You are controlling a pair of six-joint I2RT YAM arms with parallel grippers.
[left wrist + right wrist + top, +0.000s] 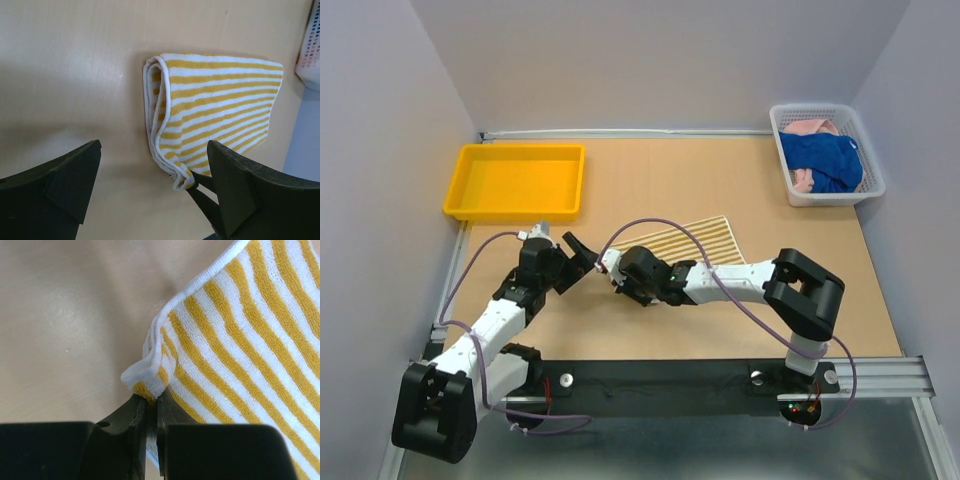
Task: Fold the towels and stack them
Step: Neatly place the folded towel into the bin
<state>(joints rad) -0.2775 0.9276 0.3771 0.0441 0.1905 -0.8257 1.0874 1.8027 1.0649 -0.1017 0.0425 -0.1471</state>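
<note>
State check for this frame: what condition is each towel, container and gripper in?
striped towel: folded, lying on the table, one corner pinched.
white basket: upright, holding two towels.
blue towel: unfolded, bunched in the white basket.
pink towel: unfolded, bunched, partly covered by the blue towel.
yellow tray: upright, no towel in it.
right gripper: shut on the striped towel's corner.
left gripper: open, holding nothing.

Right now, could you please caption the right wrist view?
Right jaws pinching a corner of the folded striped towel on the table.
</note>
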